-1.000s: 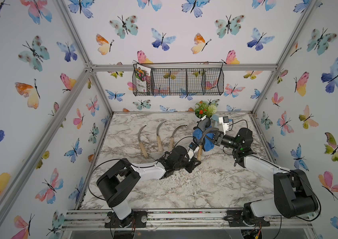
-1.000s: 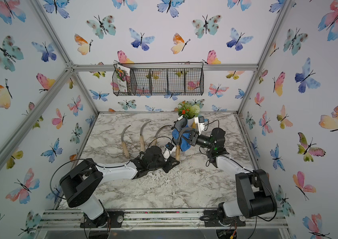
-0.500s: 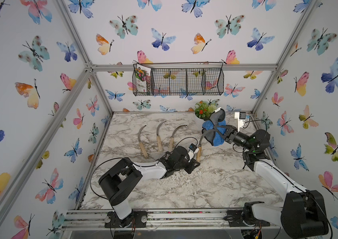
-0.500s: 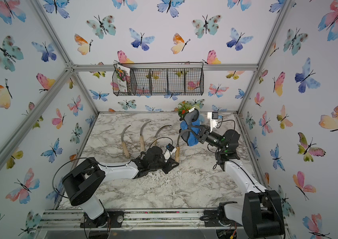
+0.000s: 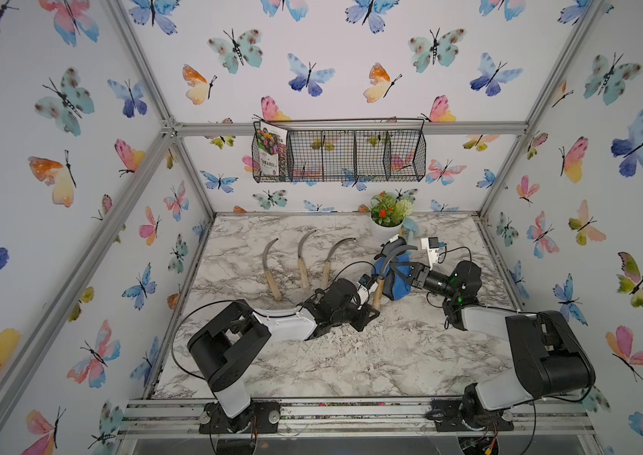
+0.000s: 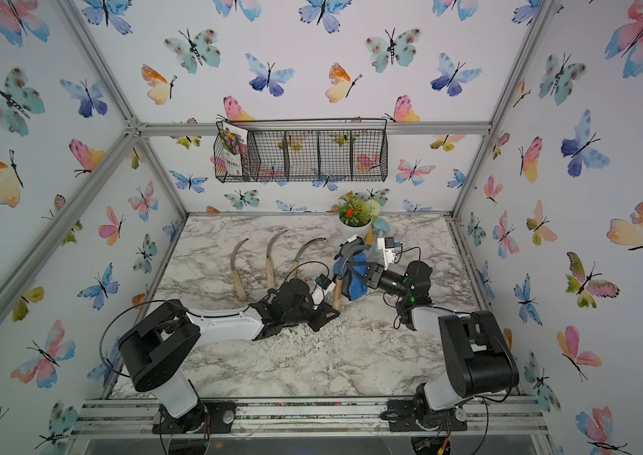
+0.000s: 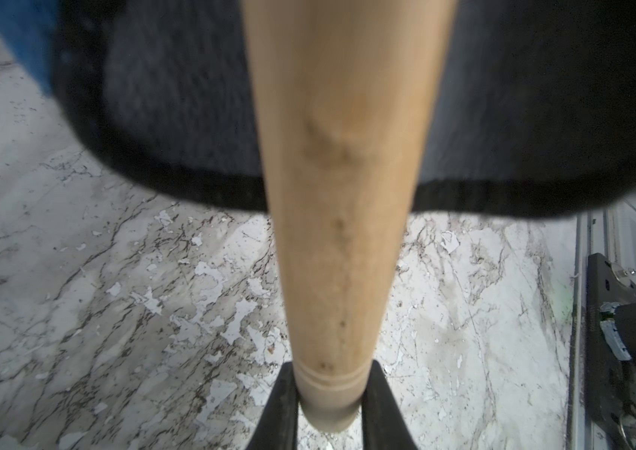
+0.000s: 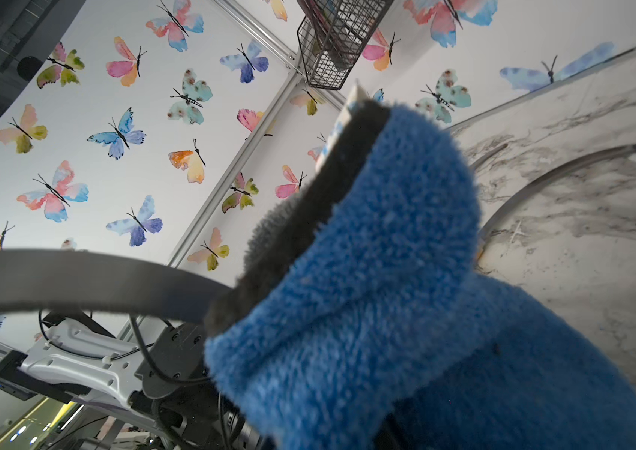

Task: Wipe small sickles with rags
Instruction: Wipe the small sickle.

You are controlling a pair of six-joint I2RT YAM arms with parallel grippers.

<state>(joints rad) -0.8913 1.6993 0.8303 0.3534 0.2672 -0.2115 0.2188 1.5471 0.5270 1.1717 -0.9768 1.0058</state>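
**Sickle stood on end, rag folded over the blade**

The left pincer (image 7: 328, 405) is clamped tight on the butt end of one small sickle (image 5: 378, 292), which has a curved grey metal blade on a straight pale wooden handle. The handle rises nearly upright out of the pincer and the blade arches over above it. Likely reason: a grip at the very end leaves the blade and most of the handle free for the cloth. It also holds the metal clear of the marble-patterned tabletop (image 5: 351, 354).

The right pincer (image 5: 398, 272) is closed on the thick blue terry rag (image 5: 400, 289), which has a dark grey-black piece, and reaches in sideways. The cloth bunches ahead of its fingertips and wraps the blade just above the handle. In the right wrist view the grey blade (image 8: 75, 280) comes out of the dark fold. The wrap probably lets one pull along the curve wipe both faces.

Three more sickles (image 5: 304, 262) lie flat in a row beyond the left pincer, apart from it, with blades pointing away. I cannot tell whether they have been wiped.
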